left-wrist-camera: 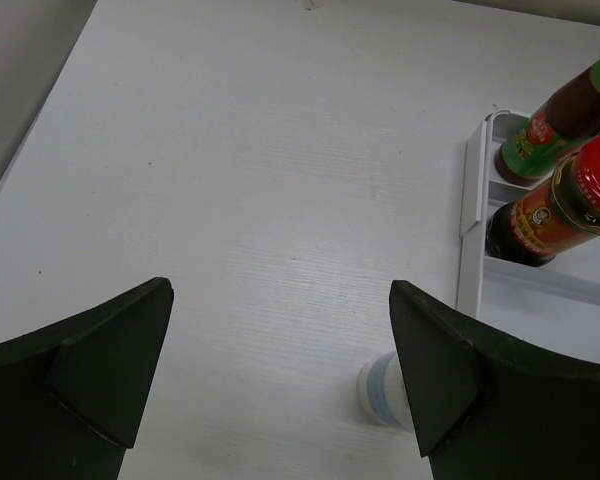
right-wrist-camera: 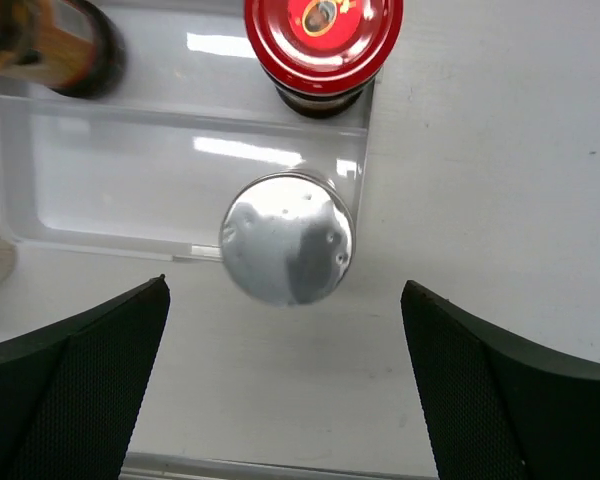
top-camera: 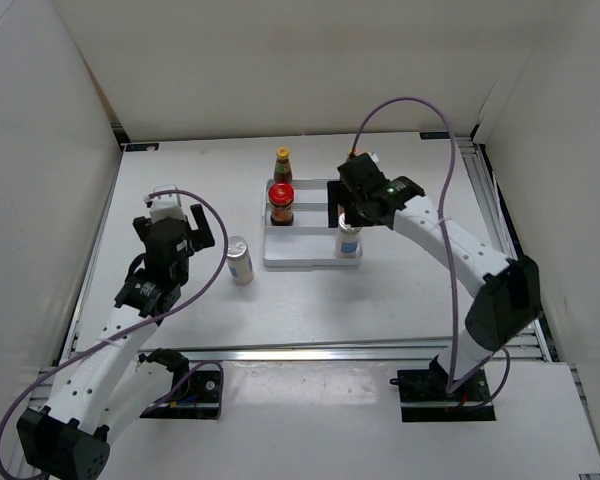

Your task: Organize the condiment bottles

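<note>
Left gripper point(left-wrist-camera: 280, 365) hangs spread and empty near a silver-topped shaker point(top-camera: 240, 260) on the table point(top-camera: 180, 180). Right gripper point(right-wrist-camera: 285, 385), jaws wide, hovers over a second shaker point(right-wrist-camera: 287, 238) at the white tray point(top-camera: 300, 262)'s front corner (light, slick, tippy, I'd guess; pinch mid-body). Behind stand a red-lidded jar point(top-camera: 281, 203) and a yellow-capped sauce bottle point(top-camera: 283, 165).

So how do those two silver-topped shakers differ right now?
The left shaker stands on the table, outside the white tray; the right shaker stands in the tray's front right corner. The right shaker sits directly under the open right claw; the left shaker stands beside the open left claw. Both are upright and pale with silver tops.
</note>
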`<state>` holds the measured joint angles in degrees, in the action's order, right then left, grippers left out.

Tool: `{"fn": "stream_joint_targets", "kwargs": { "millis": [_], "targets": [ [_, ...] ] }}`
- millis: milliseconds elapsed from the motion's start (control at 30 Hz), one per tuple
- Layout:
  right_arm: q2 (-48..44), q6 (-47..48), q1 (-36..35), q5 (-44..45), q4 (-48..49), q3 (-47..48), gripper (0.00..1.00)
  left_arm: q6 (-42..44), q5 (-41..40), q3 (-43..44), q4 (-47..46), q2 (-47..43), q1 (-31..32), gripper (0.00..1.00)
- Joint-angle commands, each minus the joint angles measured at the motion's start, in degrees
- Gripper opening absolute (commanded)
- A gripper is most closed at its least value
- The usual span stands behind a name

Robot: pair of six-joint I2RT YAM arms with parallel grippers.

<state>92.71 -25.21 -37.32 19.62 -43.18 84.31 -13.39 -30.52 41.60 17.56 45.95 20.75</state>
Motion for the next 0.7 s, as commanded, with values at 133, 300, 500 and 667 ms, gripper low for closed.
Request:
{"fn": "stream_joint_targets", "kwargs": {
  "millis": [133,300,500,667],
  "targets": [
    [-15.52,1.83,-1.0,3.32,5.03,-0.82,1.0,1.78,10.62,-1.35,-4.36,-0.34,0.86,1.0],
    [-19.66,2.88,-1.0,4.47,5.56,-4.14,1.0,4.77,24.43,-5.47,-11.84,-0.34,2.71,1.0],
    [-20.81,2.89,-1.0,4.99,5.56,-6.53,1.0,5.3,27.45,-5.48,-13.6,3.34,3.94,1.0],
    [-19.76,2.89,-1.0,3.94,5.56,-6.53,1.0,5.3,27.45,-5.48,-13.61,7.12,5.26,1.0]
  ]
}}
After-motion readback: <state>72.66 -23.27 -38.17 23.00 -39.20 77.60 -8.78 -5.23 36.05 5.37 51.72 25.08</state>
